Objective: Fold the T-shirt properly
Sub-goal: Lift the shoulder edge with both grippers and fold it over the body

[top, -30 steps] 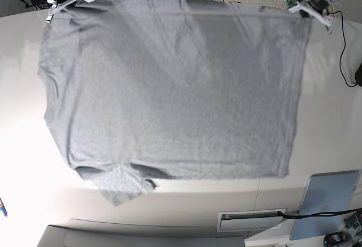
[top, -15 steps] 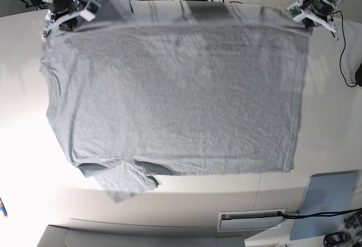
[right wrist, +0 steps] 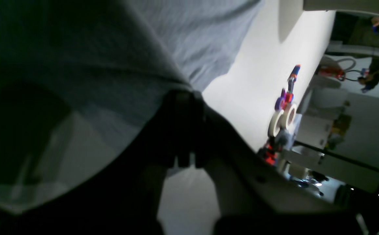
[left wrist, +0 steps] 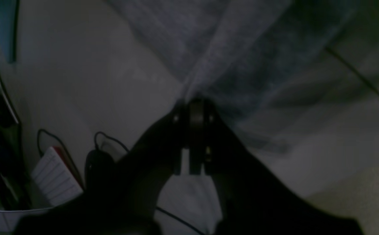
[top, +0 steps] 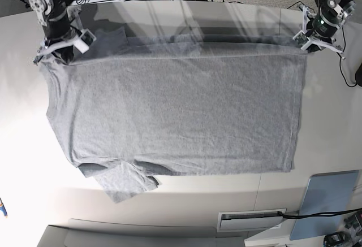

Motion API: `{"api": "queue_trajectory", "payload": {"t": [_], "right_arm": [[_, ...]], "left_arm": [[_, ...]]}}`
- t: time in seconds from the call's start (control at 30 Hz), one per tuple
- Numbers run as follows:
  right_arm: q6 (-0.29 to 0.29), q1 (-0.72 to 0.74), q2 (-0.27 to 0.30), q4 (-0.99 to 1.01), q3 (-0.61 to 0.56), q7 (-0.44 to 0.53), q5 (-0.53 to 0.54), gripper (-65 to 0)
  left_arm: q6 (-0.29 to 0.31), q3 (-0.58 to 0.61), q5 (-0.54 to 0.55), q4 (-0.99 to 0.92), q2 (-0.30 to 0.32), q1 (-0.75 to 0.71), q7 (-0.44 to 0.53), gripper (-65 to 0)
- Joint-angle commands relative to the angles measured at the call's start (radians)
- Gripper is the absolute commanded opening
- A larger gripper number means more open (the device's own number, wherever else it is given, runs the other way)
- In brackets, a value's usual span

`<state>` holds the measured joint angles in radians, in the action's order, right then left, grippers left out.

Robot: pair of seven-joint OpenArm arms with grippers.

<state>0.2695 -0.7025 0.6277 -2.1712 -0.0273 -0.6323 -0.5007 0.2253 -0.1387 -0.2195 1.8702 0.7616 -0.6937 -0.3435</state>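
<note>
While pinched twice, one T-shirt [top: 175, 117].

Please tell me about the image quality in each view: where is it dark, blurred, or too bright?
Left wrist view: very dark and soft; the left gripper is a black silhouette against the blurred T-shirt. Right wrist view: the right gripper and nearby cloth are underexposed, while the table beyond is blown out white. Base view: sharp, but glare whitens the table's left side, and the upper edge of the shirt looks motion-blurred.
</note>
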Motion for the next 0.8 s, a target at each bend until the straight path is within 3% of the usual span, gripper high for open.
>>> {"api": "queue_trajectory", "payload": {"t": [0.0,0.47,0.57,0.77], "right_arm": [[-0.019,0.015,0.012,-0.011,0.008,0.006,0.004,-65.0],[0.069,0.209,0.012,0.169,0.006,0.068,0.178,-65.0],[0.119,0.243,0.012,0.192,0.006,0.085,0.206,-65.0],[0.135,0.285,0.012,0.230,0.006,0.090,0.224,-65.0]], "left_arm": [[-0.015,-0.010,-0.001,0.008,0.016,0.011,0.003,-65.0],[-0.014,-0.010,0.042,0.006,-0.036,0.084,0.016,-65.0],[0.023,-0.010,0.042,0.005,-0.050,0.094,0.023,-65.0],[0.046,-0.010,0.085,-0.029,-0.053,0.135,0.023,-65.0]]}}
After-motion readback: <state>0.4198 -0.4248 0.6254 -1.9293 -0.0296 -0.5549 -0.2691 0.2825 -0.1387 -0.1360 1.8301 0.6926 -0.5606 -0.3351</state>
